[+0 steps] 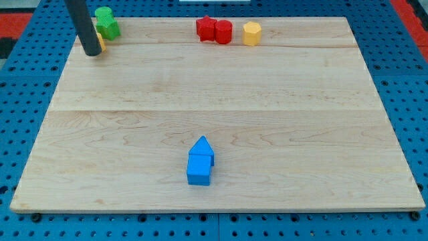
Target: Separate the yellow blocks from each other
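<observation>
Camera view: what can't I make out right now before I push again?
- Yellow block at the view's top left: mostly hidden behind my rod; shape unreadable.
- My tip: contact with that block unclear.
- Two green blocks: overlapping, shapes unclear.
- Rod's upper part: cut off by the view's top.

All that shows of me is my rod, a straight, smooth cylinder of dark charcoal grey, close to black, with a dull matte finish and a faint lighter sheen down one side. It keeps one thickness along its visible length and is cut off by the view's top edge. My tip is a blunt, rounded-off end. I can make out no cables, screws or markings.
</observation>
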`<state>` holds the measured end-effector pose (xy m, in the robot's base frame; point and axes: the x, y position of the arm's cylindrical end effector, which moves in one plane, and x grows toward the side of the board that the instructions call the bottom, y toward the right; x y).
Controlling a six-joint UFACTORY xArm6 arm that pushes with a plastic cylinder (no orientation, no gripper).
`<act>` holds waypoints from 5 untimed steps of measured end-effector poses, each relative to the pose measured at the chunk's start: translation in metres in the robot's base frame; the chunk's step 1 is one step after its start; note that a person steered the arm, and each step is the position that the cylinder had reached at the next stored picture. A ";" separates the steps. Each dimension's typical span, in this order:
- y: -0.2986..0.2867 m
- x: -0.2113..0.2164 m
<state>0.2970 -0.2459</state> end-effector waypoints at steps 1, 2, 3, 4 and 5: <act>-0.004 -0.007; -0.003 -0.018; 0.008 -0.019; -0.017 0.000; -0.058 0.017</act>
